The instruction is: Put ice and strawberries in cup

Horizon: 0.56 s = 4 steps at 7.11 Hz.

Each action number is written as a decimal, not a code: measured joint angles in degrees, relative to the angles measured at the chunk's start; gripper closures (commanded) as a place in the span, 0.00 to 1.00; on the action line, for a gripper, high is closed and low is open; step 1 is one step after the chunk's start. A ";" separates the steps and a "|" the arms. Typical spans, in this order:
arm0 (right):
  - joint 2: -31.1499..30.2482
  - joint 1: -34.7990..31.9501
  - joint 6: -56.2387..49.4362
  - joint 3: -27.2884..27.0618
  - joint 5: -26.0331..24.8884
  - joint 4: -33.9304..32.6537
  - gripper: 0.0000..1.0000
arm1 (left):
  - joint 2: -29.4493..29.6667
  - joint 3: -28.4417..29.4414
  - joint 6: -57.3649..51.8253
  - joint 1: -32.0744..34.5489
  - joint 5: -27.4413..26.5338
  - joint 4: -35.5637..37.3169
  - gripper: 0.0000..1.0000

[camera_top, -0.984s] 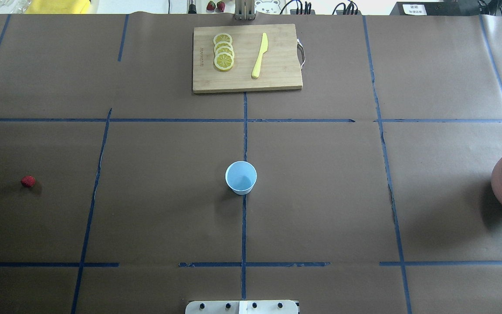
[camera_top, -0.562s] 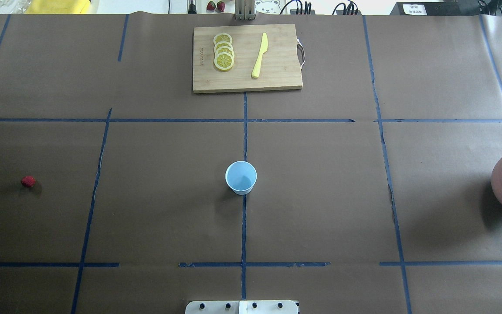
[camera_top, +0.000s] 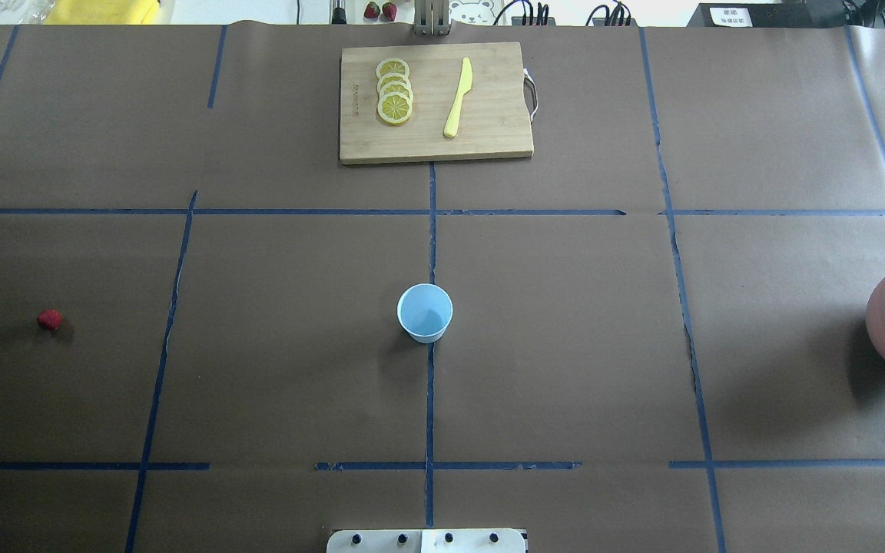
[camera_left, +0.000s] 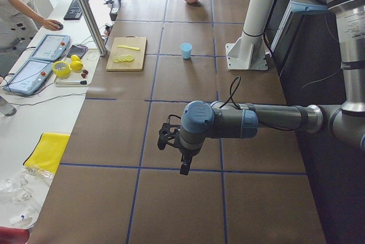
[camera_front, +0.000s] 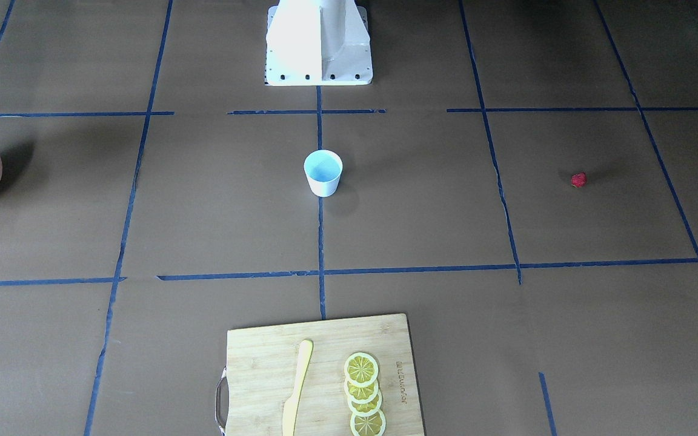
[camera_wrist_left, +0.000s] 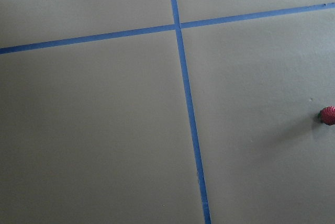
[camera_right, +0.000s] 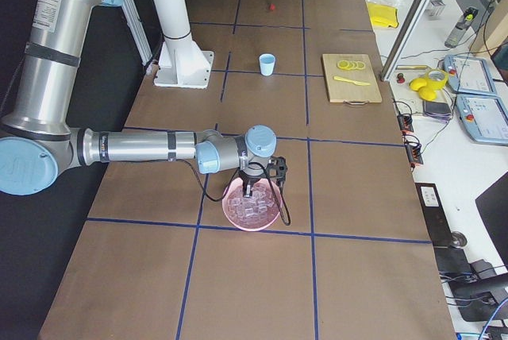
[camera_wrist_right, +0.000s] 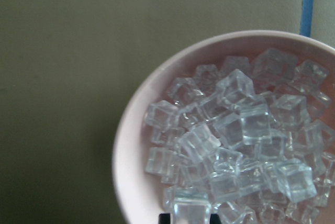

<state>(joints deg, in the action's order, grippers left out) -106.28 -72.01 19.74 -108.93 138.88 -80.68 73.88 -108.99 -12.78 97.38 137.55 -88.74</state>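
The white cup (camera_top: 425, 312) with its pale blue inside stands upright and empty at the table's middle; it also shows in the front view (camera_front: 323, 172). The red strawberry (camera_top: 49, 319) lies alone far to its left, and at the left wrist view's right edge (camera_wrist_left: 328, 115). Several ice cubes (camera_wrist_right: 241, 145) fill the pink bowl (camera_top: 884, 322) at the far right. My right gripper (camera_wrist_right: 189, 217) hangs just over the bowl (camera_right: 238, 221), its tips closely flanking one ice cube. My left gripper (camera_left: 166, 139) hovers above bare table; it is open.
A wooden cutting board (camera_top: 488, 138) with lemon slices (camera_top: 395, 91) and a yellow knife (camera_top: 459, 97) lies at the far side behind the cup. The robot's base plate (camera_top: 427, 541) sits at the near edge. Blue tape lines cross the brown table.
In the overhead view a dark finger tip seen inside the bowl's right part has slid out of frame to the right. Cup, strawberry and board have not moved.
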 measured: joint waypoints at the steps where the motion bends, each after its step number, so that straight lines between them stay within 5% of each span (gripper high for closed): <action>1: -0.27 -0.65 2.43 -5.54 0.10 -0.24 1.00 | 0.02 -0.18 -0.07 0.00 0.00 -0.04 0.00; 4: 10.40 3.25 24.51 -14.31 0.94 -0.20 1.00 | -0.04 -0.32 -0.30 0.00 0.21 -1.00 0.00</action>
<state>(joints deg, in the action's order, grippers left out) -95.88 -68.75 44.25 -123.24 139.83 -80.89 73.83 -109.31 -13.08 97.38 137.76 -89.74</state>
